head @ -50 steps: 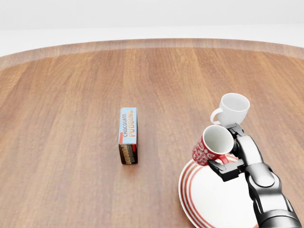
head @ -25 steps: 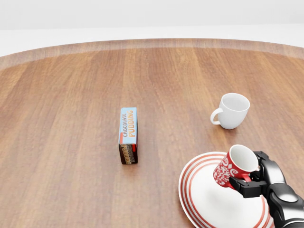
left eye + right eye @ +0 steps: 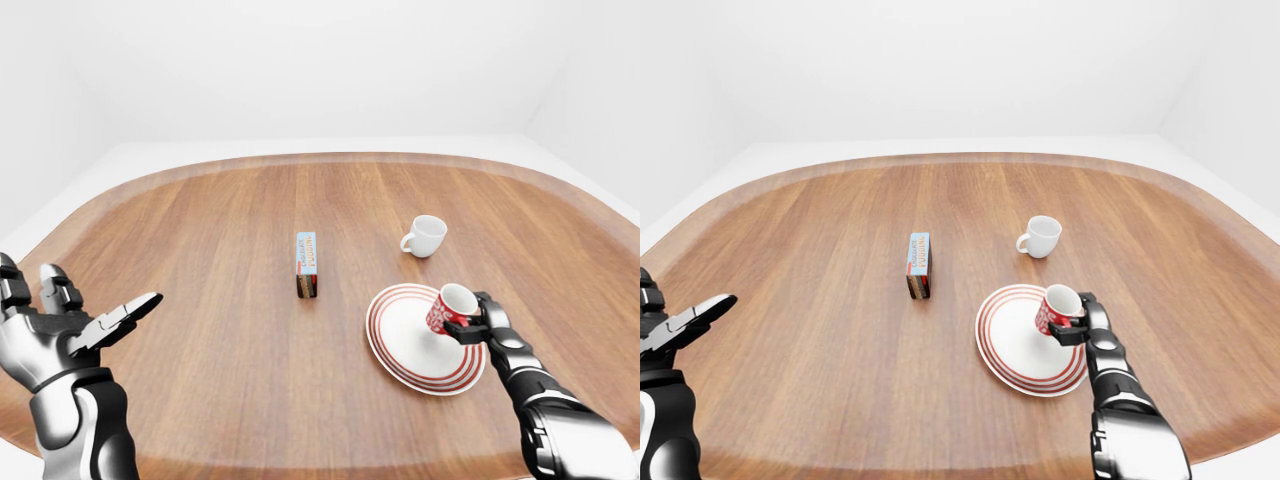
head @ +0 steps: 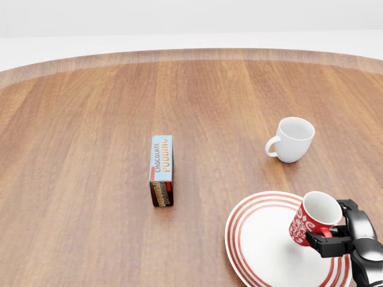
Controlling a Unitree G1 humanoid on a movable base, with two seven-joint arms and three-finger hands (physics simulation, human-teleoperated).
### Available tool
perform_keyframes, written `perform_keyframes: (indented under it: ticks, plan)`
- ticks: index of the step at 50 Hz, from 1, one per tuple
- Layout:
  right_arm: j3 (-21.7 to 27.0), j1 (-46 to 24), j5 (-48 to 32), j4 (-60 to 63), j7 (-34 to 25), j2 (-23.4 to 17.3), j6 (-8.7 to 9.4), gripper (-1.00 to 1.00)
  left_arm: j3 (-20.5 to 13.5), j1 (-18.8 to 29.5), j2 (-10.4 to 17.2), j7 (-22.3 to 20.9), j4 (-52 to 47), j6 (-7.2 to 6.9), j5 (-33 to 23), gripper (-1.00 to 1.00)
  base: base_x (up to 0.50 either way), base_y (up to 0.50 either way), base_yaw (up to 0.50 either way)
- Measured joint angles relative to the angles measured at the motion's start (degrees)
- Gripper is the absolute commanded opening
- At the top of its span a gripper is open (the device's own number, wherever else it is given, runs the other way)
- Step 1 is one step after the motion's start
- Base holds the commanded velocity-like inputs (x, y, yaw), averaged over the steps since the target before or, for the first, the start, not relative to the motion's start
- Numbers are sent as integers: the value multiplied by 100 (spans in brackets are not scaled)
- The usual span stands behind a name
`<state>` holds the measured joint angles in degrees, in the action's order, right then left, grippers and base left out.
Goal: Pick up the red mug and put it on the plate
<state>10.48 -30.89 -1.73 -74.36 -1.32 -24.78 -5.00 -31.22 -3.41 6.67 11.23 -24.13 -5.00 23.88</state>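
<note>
Currently the right hand grips the red mug from the mug's right side, with dark fingers closed round its handle area. The mug is tilted, its white mouth facing up and toward the right of the head view, and it sits over the right part of the plate. Whether the mug's base touches the plate surface cannot be determined from these views.

The plate is white with red concentric rings along its rim and lies flat on the wooden table, near the bottom right of the head view. A white mug stands upright on the table above the plate in that view, apart from it, handle pointing left. A chocolate pudding box lies flat well to the left of the plate, its long axis running top to bottom.

The left hand is raised at the lower left of the left-eye view, well apart from all objects, fingers spread wide and holding nothing.
</note>
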Motion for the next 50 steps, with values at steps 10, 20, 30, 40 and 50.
perform_keyframes:
  ticks: [10, 20, 30, 40, 50]
  plan:
    - [-81, 17, -336, 13, 221, -11, 0, -100, -17, 3, 6, 0, -19, 0, 12, 100, 0, 0, 0]
    - [-151, 39, -576, -9, 261, 86, 0, -100, -13, 4, 4, -3, -15, 0, 7, 100, 0, 0, 0]
    - [-183, 44, -700, -27, 259, 157, 0, -100, -10, 1, 0, -1, -28, 0, 5, 100, 0, 0, 0]
    - [-172, 38, -731, -34, 274, 173, 0, -54, -2, 7, -1, -1, -10, 0, -3, 100, 0, 0, 0]
    - [-156, 33, -767, -27, 310, 162, 0, -15, 6, 6, -3, -5, 16, 0, -15, 100, 0, 0, 0]
